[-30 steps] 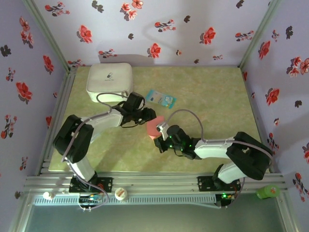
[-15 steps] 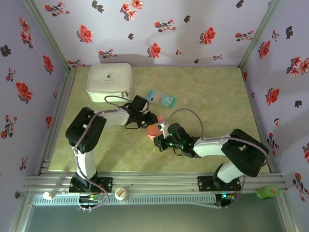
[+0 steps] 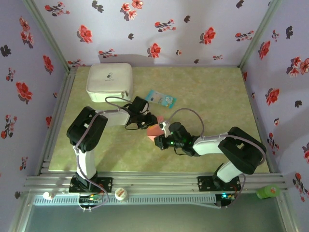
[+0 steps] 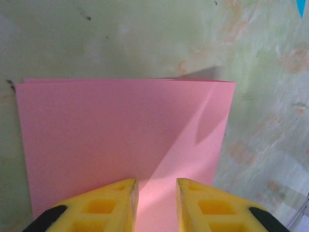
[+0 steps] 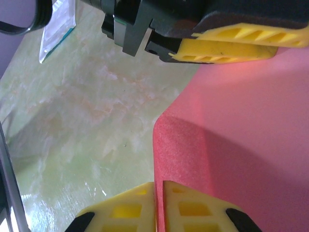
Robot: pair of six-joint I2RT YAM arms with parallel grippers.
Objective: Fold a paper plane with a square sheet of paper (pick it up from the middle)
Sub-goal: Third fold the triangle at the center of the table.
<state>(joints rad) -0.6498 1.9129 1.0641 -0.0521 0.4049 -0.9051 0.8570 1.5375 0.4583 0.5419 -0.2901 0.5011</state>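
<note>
**Hold One Side, Press the Other**

The square sheet of paper (image 3: 153,132) lies on the table (image 3: 212,92), in the middle, between the two arms. It looks folded in half, since two edges show at its far side. The right gripper (image 5: 158,187) has its jaws almost together, and the edge of the paper shows between them. The left gripper (image 4: 155,187) sits over the other side with its jaws a little apart. Pink paper shows in the gap.

To do this fold well, one gripper should hold the paper firm so it cannot slide. The other should press flat and slow along the fold. The edges should line up first, or the fold may come out crooked. A hard tug could tear the thin paper.

The count is one pink sheet, two grippers, one white case (image 3: 110,81) and one small blue packet (image 3: 161,98).
</note>
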